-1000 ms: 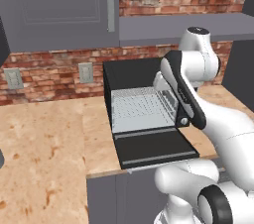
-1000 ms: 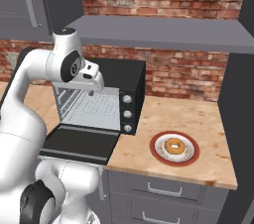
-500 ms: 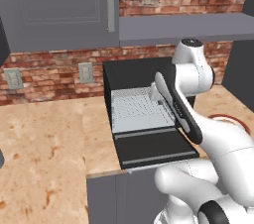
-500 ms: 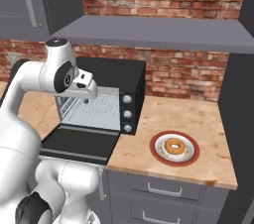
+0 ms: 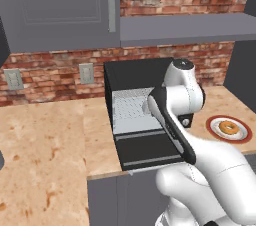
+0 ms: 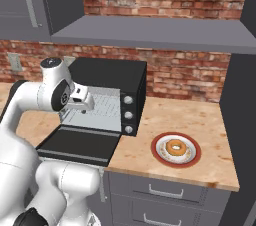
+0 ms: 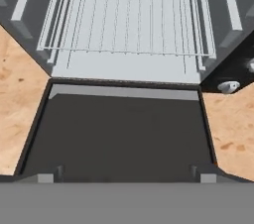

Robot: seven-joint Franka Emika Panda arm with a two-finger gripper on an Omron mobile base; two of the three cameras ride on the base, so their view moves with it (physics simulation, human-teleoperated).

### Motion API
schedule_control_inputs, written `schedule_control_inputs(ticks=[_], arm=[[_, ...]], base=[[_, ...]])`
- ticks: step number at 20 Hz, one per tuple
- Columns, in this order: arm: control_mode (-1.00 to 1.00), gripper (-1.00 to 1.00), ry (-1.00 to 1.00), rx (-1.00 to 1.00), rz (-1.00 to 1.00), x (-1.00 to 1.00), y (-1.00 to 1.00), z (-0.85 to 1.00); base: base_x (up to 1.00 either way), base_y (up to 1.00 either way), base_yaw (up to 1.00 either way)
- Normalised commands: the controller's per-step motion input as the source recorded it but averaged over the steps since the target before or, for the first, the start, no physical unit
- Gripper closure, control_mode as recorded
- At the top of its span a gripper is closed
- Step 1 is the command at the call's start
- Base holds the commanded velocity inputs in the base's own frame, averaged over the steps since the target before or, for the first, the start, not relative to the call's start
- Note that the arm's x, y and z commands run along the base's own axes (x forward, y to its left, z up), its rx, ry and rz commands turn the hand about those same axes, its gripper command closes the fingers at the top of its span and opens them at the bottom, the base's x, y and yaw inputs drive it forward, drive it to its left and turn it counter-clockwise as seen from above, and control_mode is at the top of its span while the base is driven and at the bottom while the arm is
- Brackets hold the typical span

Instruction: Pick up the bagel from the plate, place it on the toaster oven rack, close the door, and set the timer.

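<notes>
We're pre-pickup: claw [image 6: 84,111] wide, empty, over the black toaster oven's [image 6: 107,75] dropped door [image 7: 119,134]; next, reach right to the tan ring bagel [image 6: 176,147].

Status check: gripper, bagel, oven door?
Gripper open, empty, above door. Bagel on plate. Door down, rack bare, nothing blocking.

The bagel [image 6: 176,147] lies on the plate [image 6: 192,159], right of the toaster oven [image 6: 114,77].
</notes>
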Motion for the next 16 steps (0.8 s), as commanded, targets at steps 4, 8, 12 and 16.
schedule_control_inputs(ticks=[4, 8, 12, 16], arm=[[-1.00, -1.00, -0.17, 0.00, -0.01, 0.42, 0.08, -0.31], [-1.00, -1.00, -0.07, 0.00, -0.04, 0.51, 0.01, -0.14], [-1.00, -1.00, -0.01, 0.00, -0.05, 0.58, 0.00, -0.07], [-1.00, -1.00, 0.00, 0.00, -0.04, 0.54, 0.00, -0.05]], base=[[0.00, 0.00, 0.00], [0.00, 0.00, 0.00], [0.00, 0.00, 0.00], [0.00, 0.00, 0.00]])
